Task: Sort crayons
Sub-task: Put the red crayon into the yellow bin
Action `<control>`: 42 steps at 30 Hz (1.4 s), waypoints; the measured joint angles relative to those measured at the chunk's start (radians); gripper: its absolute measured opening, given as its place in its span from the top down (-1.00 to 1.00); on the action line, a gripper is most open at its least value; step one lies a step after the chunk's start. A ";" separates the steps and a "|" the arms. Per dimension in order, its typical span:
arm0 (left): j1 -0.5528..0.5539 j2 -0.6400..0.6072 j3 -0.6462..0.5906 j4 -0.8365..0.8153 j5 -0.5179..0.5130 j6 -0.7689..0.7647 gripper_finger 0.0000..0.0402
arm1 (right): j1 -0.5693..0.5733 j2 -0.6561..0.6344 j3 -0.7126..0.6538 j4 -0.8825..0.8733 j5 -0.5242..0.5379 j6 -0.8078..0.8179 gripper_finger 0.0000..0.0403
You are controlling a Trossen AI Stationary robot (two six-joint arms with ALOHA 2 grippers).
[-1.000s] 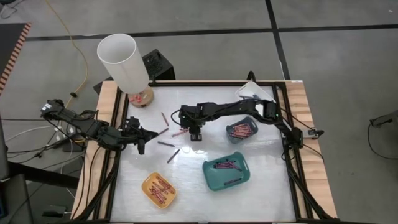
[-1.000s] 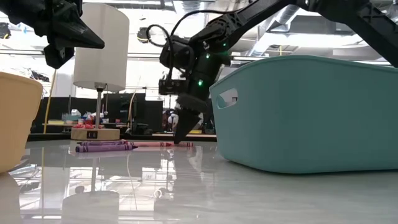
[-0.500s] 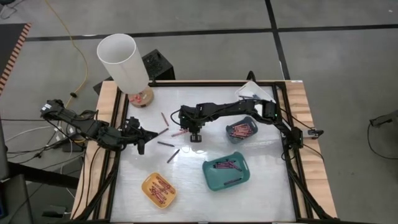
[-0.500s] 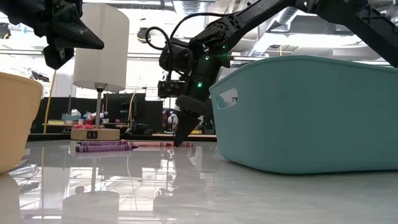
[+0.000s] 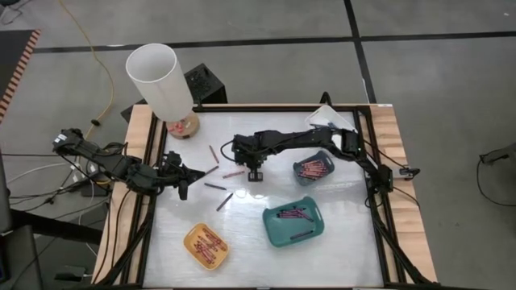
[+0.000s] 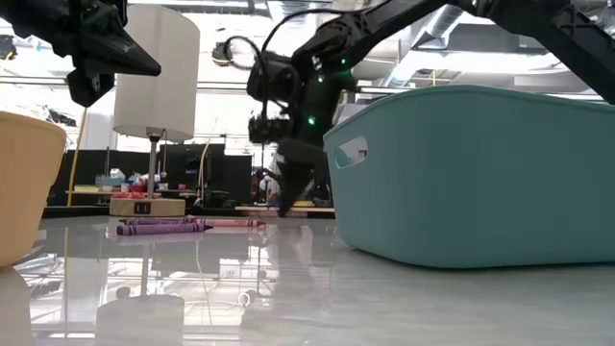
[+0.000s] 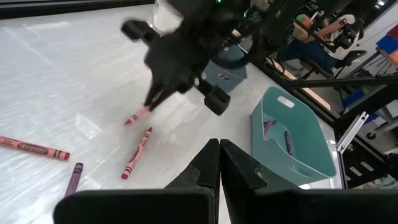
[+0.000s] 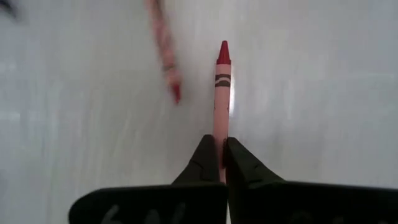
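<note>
Glossy white tabletop (image 5: 339, 258) framed by wooden edges fills the space under me, with a tall white lamp (image 5: 159, 79) standing at its far left corner. I reach my right gripper (image 5: 255, 170) out over the middle of the table, and its two fingers are pinched together on a red crayon (image 8: 220, 99); in my right wrist view the crayon sticks straight out from between the fingertips with its point away from me, and another red crayon (image 8: 163, 46) lies loose on the table near it. My left gripper (image 5: 184, 187) waits near the left edge of the table with its fingers pressed together and nothing between them. More loose crayons lie between my two grippers: a pink one (image 5: 234, 172) just beside my right gripper, a purple one (image 5: 214, 186) and a darker one (image 5: 225, 200) nearer the front, and one more (image 5: 212, 152) farther back. Sorted crayons sit in three trays: the yellow tray (image 5: 190, 235) at the front left holds red ones, the teal tray (image 5: 316, 227) at the front right holds purple and dark ones, and the small blue-grey tray (image 5: 300, 178) to the right of my right gripper holds pinkish-red ones. From table height the purple crayon (image 6: 161, 228) lies flat before the lamp base, and the teal tray blocks the right side.
</note>
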 joint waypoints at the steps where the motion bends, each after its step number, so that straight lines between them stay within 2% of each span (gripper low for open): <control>1: 0.000 0.000 0.000 0.000 0.000 0.000 1.00 | -0.001 -0.012 0.003 -0.003 0.011 0.002 0.98; 10: 0.000 0.000 0.000 -0.004 -0.009 0.000 1.00 | 0.057 -0.078 0.015 0.054 0.016 0.026 0.98; 21: 0.000 0.000 0.000 -0.009 -0.036 -0.010 1.00 | 0.241 -0.089 0.016 0.373 -0.004 -0.006 0.98; 26: 0.000 0.000 0.000 -0.008 -0.036 -0.018 1.00 | 0.307 -0.084 0.018 0.581 -0.098 -0.009 0.98; 30: 0.000 0.000 0.000 -0.008 -0.036 -0.019 1.00 | 0.345 -0.079 0.018 0.679 -0.166 -0.011 0.98; 36: 0.000 0.000 0.000 0.003 -0.038 -0.026 1.00 | 0.390 -0.079 0.018 0.785 -0.178 -0.009 0.98; 42: 0.000 0.000 0.000 0.011 -0.057 -0.026 1.00 | 0.423 -0.079 0.005 0.860 -0.233 -0.009 0.98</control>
